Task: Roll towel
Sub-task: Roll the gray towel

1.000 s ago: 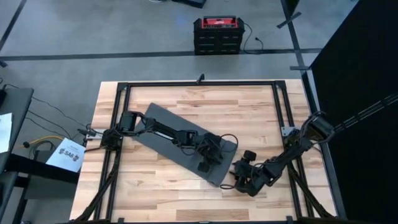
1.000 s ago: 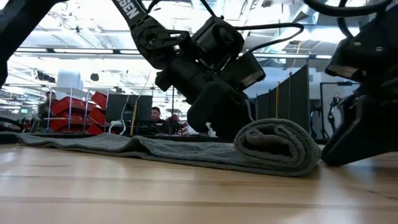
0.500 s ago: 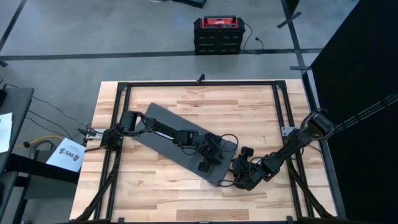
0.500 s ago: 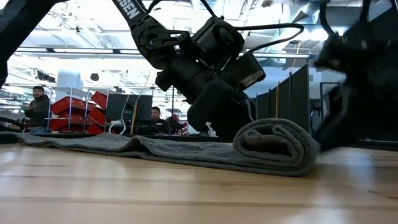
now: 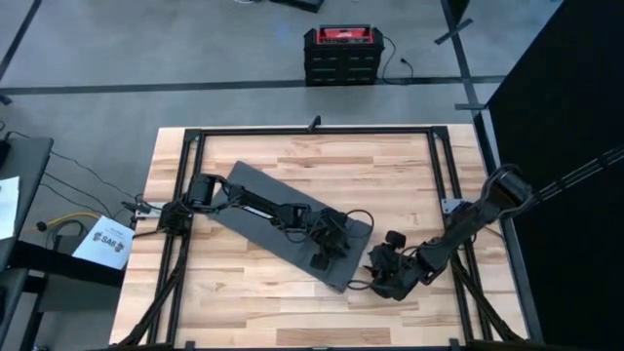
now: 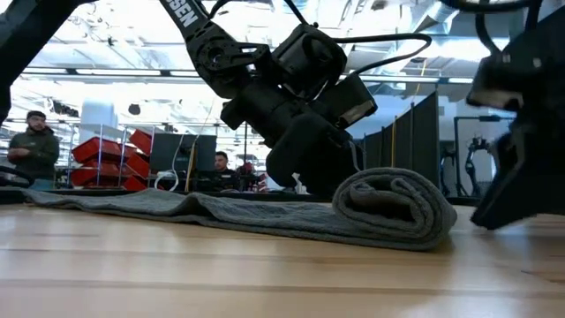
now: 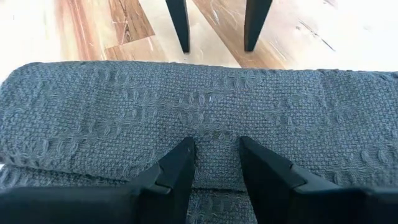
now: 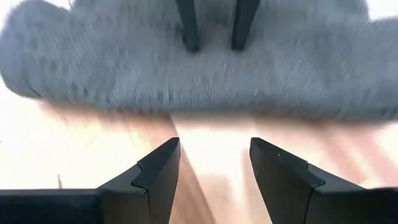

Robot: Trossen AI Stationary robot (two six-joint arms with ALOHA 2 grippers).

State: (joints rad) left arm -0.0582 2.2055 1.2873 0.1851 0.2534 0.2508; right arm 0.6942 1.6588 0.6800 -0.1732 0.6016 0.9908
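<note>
The right end effector [image 5: 383, 276] sits low over the bare wood at about 5 o'clock on the pale plank-topped wooden counter [image 5: 409, 180], just beside the near end of the plain dark grey soft cloth towel [image 5: 255, 207]. Its two dark fingers [image 8: 158, 169] stand apart with nothing between them, bare wood showing in the gap, and the rolled edge of the towel lies across their front a little way off.

That towel stretches diagonally from about 10 o'clock down to 5 o'clock. Its 5 o'clock end is curled into a thick roll [image 6: 393, 208], while the remainder lies flat on the counter toward the far side.

The left end effector [image 5: 323, 255] rests on top of the towel just behind the roll. Its dark fingers [image 7: 177, 171] are parted and press into the weave, with cloth bulging in the gap; they pinch no fold that can be seen. The left arm lies along the towel's length and hides much of its middle from above.

A black metal frame [image 5: 312, 131] borders the counter. Beyond the 12 o'clock edge, a red and black case [image 5: 341, 54] stands on the grey floor. At 9 o'clock, off the counter, lies a white printed sheet [image 5: 107, 241]. In the room behind, a person [image 6: 33, 150] stands at far left near red racks [image 6: 106, 159].
</note>
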